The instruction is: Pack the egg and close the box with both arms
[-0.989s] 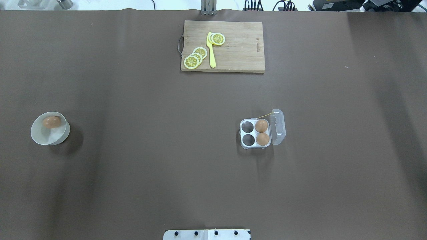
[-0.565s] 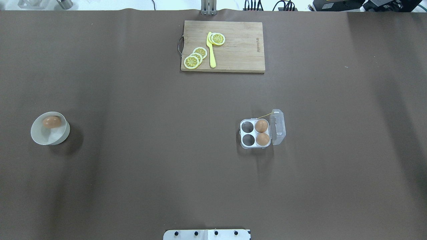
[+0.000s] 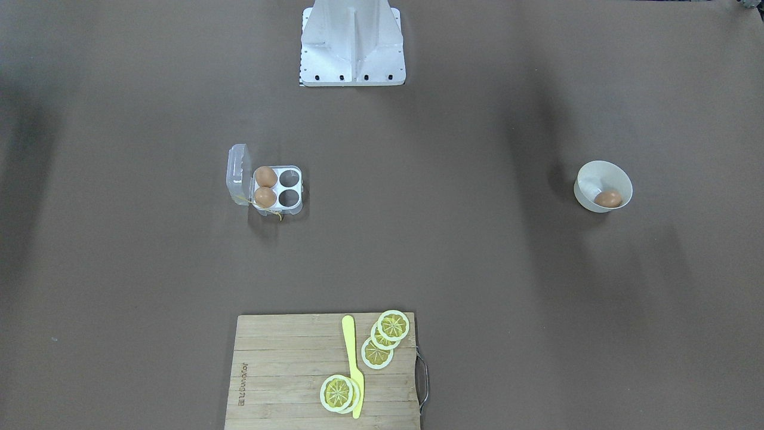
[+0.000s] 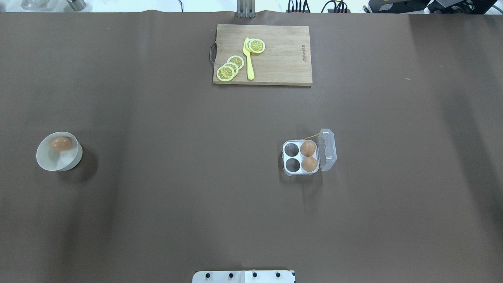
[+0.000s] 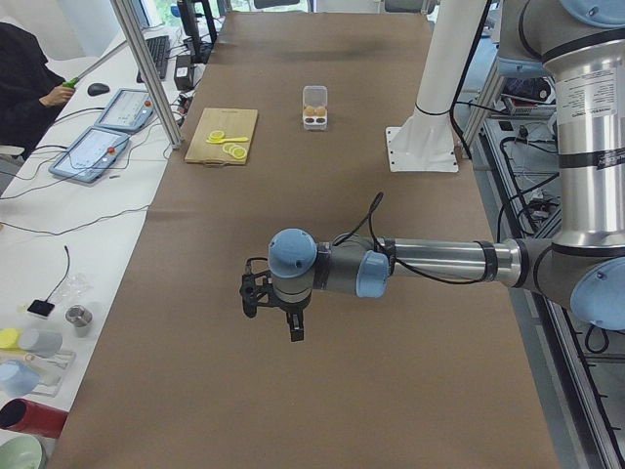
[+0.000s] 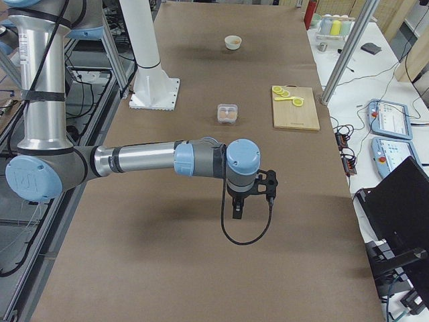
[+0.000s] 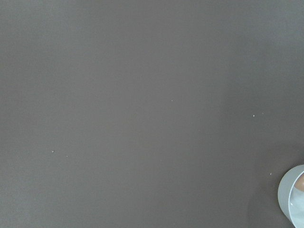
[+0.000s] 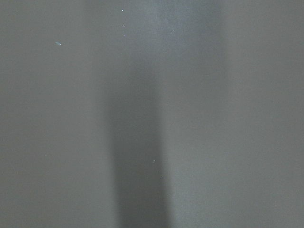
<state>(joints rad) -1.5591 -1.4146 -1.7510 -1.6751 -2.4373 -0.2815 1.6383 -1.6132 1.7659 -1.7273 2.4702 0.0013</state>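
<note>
left gripper [image 5: 293,330], right gripper [image 6: 236,212] aloft — finger spread unclear

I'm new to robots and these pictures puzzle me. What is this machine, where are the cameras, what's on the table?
This is a two-armed robot at a brown table. Two pictures look down from above, two look along the table from its ends, two come from wrist cameras. The left hand and right hand hang above bare table, apparently holding nothing. A white bowl holds one egg. The clear box, lid open, holds two eggs and two empty cells. A cutting board carries lemon slices and a knife.
</note>
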